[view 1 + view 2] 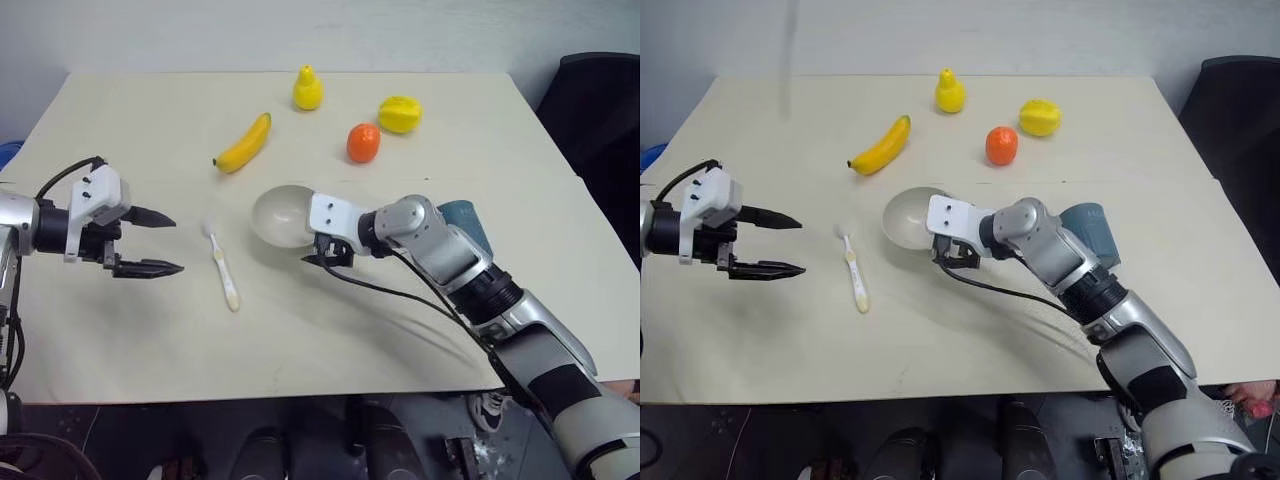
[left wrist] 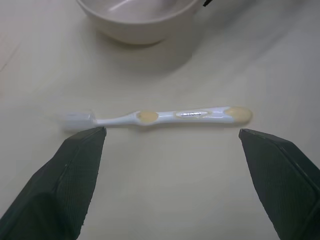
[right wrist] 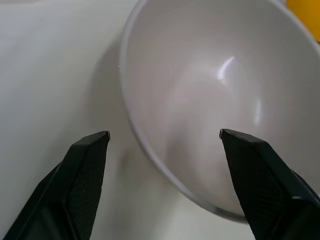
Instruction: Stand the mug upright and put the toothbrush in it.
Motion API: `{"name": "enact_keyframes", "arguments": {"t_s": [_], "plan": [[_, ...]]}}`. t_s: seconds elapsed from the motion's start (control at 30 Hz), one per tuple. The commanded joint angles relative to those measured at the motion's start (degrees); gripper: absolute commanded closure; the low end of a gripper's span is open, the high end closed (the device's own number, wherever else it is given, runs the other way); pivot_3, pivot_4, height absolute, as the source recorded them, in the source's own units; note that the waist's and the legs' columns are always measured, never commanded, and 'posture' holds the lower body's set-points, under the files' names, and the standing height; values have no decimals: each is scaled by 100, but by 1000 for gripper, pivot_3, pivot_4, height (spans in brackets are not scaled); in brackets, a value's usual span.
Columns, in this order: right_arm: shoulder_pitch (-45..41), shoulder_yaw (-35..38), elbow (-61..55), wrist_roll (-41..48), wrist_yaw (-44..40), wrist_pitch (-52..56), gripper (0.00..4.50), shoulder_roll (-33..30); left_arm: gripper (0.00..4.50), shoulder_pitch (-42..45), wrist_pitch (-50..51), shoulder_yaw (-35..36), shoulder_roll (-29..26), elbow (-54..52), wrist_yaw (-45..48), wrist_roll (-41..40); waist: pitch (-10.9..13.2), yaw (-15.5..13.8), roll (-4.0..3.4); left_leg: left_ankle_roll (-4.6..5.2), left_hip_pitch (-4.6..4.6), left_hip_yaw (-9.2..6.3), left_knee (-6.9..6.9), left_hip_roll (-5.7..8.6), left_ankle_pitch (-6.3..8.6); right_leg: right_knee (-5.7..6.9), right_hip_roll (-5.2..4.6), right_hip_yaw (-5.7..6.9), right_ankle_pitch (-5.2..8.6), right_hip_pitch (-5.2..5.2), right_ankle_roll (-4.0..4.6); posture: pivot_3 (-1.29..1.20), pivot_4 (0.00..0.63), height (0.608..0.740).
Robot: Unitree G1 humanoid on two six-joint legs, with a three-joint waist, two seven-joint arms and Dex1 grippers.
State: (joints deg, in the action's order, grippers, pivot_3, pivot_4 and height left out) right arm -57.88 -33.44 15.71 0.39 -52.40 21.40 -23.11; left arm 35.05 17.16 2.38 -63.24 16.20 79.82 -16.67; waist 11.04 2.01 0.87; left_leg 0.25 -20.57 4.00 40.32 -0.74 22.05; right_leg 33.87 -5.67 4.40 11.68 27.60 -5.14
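2 grippers are at work over the table (image 1: 120,340), and neither holds anything. The left gripper (image 1: 155,243) hovers just left of the toothbrush (image 1: 224,271) with its 2 black fingers spread wide; in its wrist view the toothbrush lies crosswise just beyond the fingertips (image 2: 87,142). The right gripper (image 3: 165,135) has its fingers apart as well, straddling the near rim of the off-white bowl (image 1: 908,218), though how wide they will settle I cannot tell.

The mug (image 1: 1090,232) sits well behind the right forearm, partly hidden, and lies on its side.

Risks, as I judge them: the right gripper is lined up on the bowl, not the mug, so a close here would likely seize the bowl or shove it toward the toothbrush. The forearm could also sweep the mug and roll it off toward the table's right edge. On the left, a slim toothbrush flat on the table is easy to pinch badly, and it may skid or pivot away.

The toothbrush's long axis runs roughly from far to near across the table, bristle head at the far end near the bowl, pale yellow handle end toward the robot, tilted slightly rightward.
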Motion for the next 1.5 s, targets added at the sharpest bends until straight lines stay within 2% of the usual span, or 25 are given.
{"name": "enact_keyframes", "arguments": {"t_s": [0.03,0.3,0.6,0.73,0.77,0.87,0.93,1.03,1.13,1.2,1.27,1.37,1.43,1.5], "plan": [[-75,134,11,-142,-188,-309,1707,141,0,-68,13,301,-44,-218,-87,-118,0,-2,0,-1,1,0,2,0,-1,3,1,0,0,0,0,0,150,740],[-40,323,49,-284,-330,-407,4477,241,0,-3,109,309,130,-273,-74,-281,0,-2,0,-6,2,-2,50,-5,-1,34,1,-1,-6,-4,9,0,150,740],[180,698,-616,-440,-175,92,4477,79,0,656,309,75,766,-188,-18,-362,-1,-41,1,-7,0,-8,69,-3,1,47,0,-1,-7,-10,12,0,150,740],[403,1218,-1913,-482,-162,697,4477,-655,0,1085,884,48,1280,-422,9,-785,0,-80,1,-5,-15,-18,80,2,2,45,-4,2,-9,-8,9,0,150,740],[480,1469,-2362,-385,-211,1013,4477,-901,0,1156,940,5,1426,-490,16,-858,-1,-72,1,-3,-32,-22,92,1,3,43,-5,5,-12,0,3,0,150,740],[1043,2913,-3909,-8,-465,2246,4477,-2143,0,1570,1136,-335,2300,-638,-56,-1097,1,-202,-2,1,-54,-32,101,5,5,29,-9,14,-19,4,-6,0,150,740],[1534,3541,-4293,-61,-413,2565,4477,-2803,0,1726,1154,-510,2711,-610,-62,-1094,1,-335,-3,8,-55,-32,104,6,9,21,-9,20,-20,-2,-8,0,150,740],[2499,4352,-4655,-152,-553,2774,4477,-3747,0,1828,902,-799,3123,-533,7,-923,-2,-347,2,21,-44,-24,104,9,16,5,-7,16,-27,-21,-16,0,150,740],[3765,5459,-4852,-265,-710,3136,4477,-4240,0,1950,799,-991,3437,-552,127,-956,-2,-326,1,32,-39,-5,104,9,17,-2,-3,-3,-45,-21,-15,0,150,740],[4509,6099,-5112,-174,-697,3552,4477,-4031,0,2043,690,-1045,3588,-494,125,-923,-2,-319,0,33,-30,3,108,6,15,0,0,-9,-53,-25,-10,0,150,740],[5209,6596,-5455,-105,-463,4004,4477,-3453,0,2131,486,-1095,3735,-383,80,-810,-2,-330,1,34,-12,5,105,2,8,-1,6,-15,-61,-32,-3,0,150,740],[5886,6837,-5700,-146,-18,4085,4477,-2808,0,2199,295,-1133,3850,-251,18,-682,-7,-344,-6,28,39,-19,92,-4,7,-23,17,-3,-59,-110,2,0,150,740],[6206,6890,-5629,-166,351,3992,4477,-2299,0,2235,261,-1132,3899,-196,-13,-674,-8,-338,-8,69,41,-24,89,-1,29,-27,12,-16,-60,-125,0,0,150,740],[6467,6893,-5481,-191,591,3729,4477,-2058,0,2246,255,-1130,3917,-190,-25,-677,-9,-338,-11,68,44,-30,88,-1,29,-27,13,-19,-60,-124,0,0,150,740]]}}
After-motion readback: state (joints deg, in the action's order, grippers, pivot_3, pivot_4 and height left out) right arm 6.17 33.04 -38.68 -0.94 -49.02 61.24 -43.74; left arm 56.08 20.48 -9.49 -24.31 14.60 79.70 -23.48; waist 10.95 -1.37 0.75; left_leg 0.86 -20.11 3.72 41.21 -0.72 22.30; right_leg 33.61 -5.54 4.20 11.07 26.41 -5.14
